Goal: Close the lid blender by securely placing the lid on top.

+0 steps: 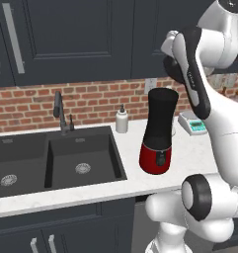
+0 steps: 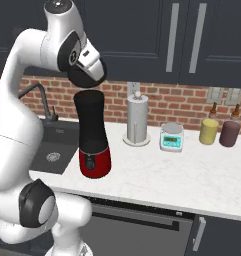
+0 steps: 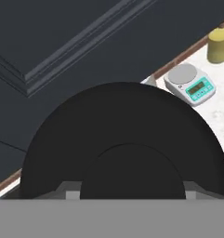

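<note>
We counted one blender (image 1: 158,131) on the table (image 2: 192,172), one lid (image 3: 122,139), one soap bottle (image 1: 121,119), one paper towel holder (image 2: 137,120), one kitchen scale (image 2: 172,137), one faucet (image 1: 61,113), two sink basins (image 1: 83,155) and two canisters (image 2: 209,131).

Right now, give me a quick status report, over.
Gripper above blender, jaw state unclear. Lid close in front of hand camera, apparently carried. Nothing blocking the jar top.

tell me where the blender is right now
The blender stands upright on the white counter, just right of the sink in the left base view, with the soap bottle behind it and the scale further right.
</note>
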Robot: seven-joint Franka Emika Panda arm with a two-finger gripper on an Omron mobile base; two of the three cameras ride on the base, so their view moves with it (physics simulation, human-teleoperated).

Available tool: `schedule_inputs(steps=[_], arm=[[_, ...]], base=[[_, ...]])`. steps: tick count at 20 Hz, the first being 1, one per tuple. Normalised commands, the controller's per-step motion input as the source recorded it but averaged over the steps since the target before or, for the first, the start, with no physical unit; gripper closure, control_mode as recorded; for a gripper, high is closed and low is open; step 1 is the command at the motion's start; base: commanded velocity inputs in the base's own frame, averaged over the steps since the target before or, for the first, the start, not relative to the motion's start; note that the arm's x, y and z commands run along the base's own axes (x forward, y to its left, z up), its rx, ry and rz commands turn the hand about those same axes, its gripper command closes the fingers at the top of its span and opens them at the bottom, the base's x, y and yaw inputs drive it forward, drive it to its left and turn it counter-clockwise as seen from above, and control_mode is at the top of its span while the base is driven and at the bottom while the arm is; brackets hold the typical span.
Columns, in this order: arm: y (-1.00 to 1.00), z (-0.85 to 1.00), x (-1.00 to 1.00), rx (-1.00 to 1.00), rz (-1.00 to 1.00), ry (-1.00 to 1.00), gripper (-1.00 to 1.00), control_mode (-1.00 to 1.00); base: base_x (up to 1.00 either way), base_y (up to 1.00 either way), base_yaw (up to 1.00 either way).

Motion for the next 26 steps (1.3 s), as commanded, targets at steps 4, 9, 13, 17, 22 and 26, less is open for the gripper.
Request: schedule_inputs(steps=[4, 9, 13, 17, 22, 26], arm=[[0.00, -0.32, 0.04, -0.08, 0.00, 0.12, 1.00, -1.00], [0.01, -0.35, 0.09, -0.11, 0.00, 0.13, 1.00, -1.00], [0.08, -0.15, 0.19, -0.04, 0.00, 0.12, 1.00, -1.00], [0.28, -0.20, 0.28, -0.06, 0.00, 0.12, 1.00, -1.00], [0.23, -0.21, 0.33, -0.04, 0.00, 0.09, 1.00, -1.00], [0.12, -0.27, 0.33, -0.04, 0.00, 0.07, 1.00, -1.00]], base=[[0.00, 0.00, 0.00], [0.00, 0.00, 0.00], [0.00, 0.00, 0.00], [0.00, 0.00, 0.00], [0.00, 0.00, 0.00], [0.00, 0.00, 0.00]])
